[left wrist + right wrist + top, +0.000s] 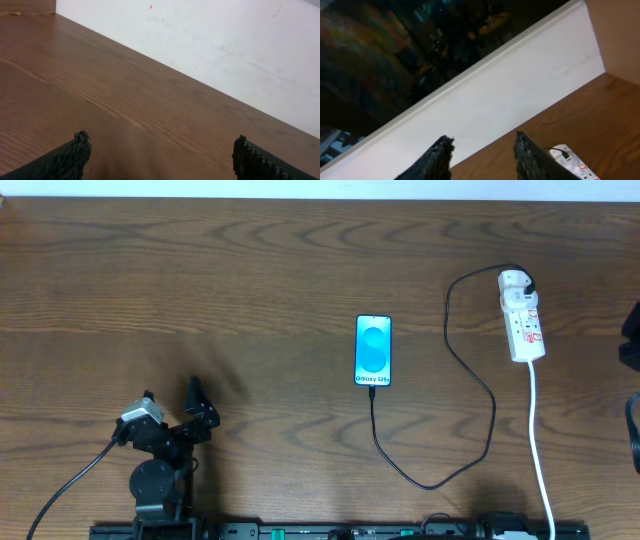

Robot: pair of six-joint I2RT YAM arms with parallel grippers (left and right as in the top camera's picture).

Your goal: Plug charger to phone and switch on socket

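Observation:
The phone (373, 349) lies face up mid-table, its blue screen lit. The charger (489, 412) is a thin black cable. Its small tip meets the phone's bottom edge. From there it loops toward the front, then runs back to a black plug seated in the far end of the socket (523, 320), a white power strip at the right. The socket's end also shows in the right wrist view (572, 159). My left gripper (172, 393) is open and empty at the front left, far from the phone; the left wrist view (161, 150) shows bare wood between its fingers. My right gripper (483, 142) is open and empty, raised and tilted, with the socket just beyond its right finger.
The socket's white lead (540, 442) runs to the front edge. Part of the right arm (632, 340) shows at the right edge. A white wall (225, 50) bounds the table's far side. The left arm's base (155, 485) stands at the front left.

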